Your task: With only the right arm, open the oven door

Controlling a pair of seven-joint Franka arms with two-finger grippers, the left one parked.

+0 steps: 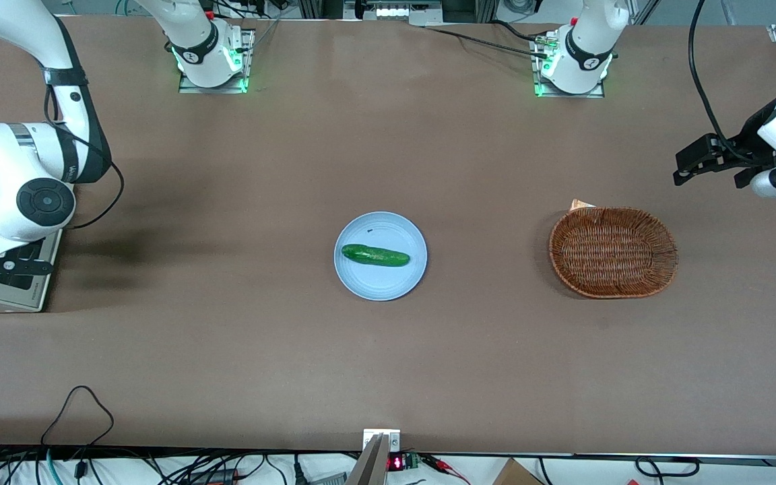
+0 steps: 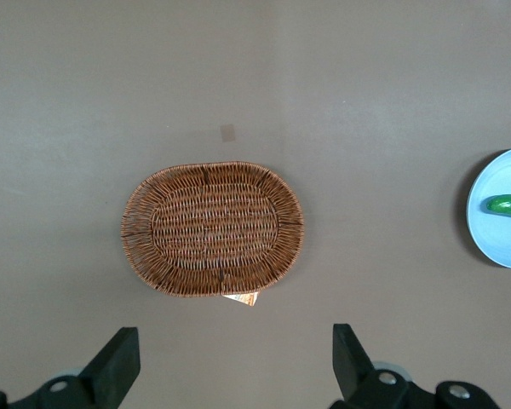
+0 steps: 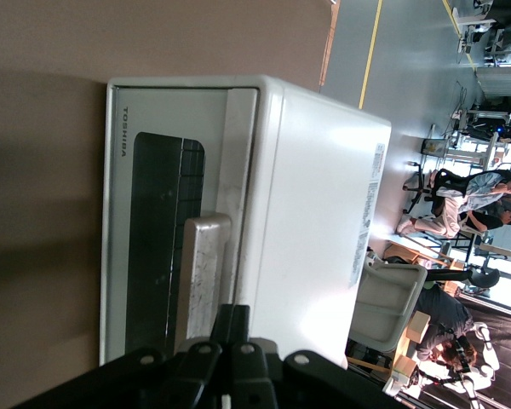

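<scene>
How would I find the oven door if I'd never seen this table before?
Go to the working arm's end of the long brown table, where a small white toaster oven sits under the big white right arm and its black gripper. The oven door is the oven's cream-framed front, the only part with a dark glass window and a silver bar handle.

Oven door (image 3: 153,247): cream frame, dark glass window, silver bar handle (image 3: 200,281) along its upper edge, looks shut and flush against the white oven body. Oven sits at the working arm's end of the table, mostly hidden under the arm in the front view. Right arm (image 1: 21,182): white, black cable, bent over the oven. Gripper (image 3: 232,328) black, right at the handle; can't confirm contact, probably just above the bar.
</scene>
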